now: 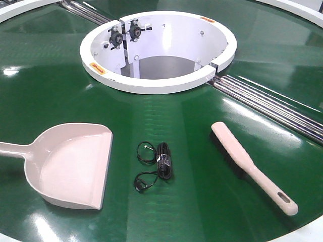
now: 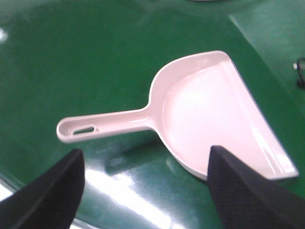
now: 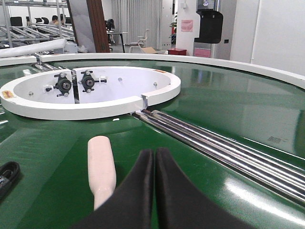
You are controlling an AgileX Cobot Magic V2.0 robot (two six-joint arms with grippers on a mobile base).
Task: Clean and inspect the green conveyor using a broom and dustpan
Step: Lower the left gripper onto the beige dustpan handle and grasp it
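The green conveyor [image 1: 166, 121] fills the front view, with its white ring-walled opening [image 1: 157, 50] at the back. The pink-beige dustpan [image 1: 70, 164] lies at the left, mouth to the right, handle running off the left edge. The broom [image 1: 250, 166] lies at the right, handle end toward the near edge. No gripper shows in the front view. My left gripper [image 2: 145, 164] is open well above the belt, near the dustpan [image 2: 209, 112] handle, holding nothing. My right gripper [image 3: 154, 160] is shut and empty, with the broom [image 3: 101, 167] just to its left.
A coiled black cable [image 1: 156, 164] lies on the belt between dustpan and broom. Silver rollers [image 1: 272, 106] run in a seam from the ring to the right edge, and another seam [image 1: 86, 10] runs to the back left. The belt's near edge is close in front of the tools.
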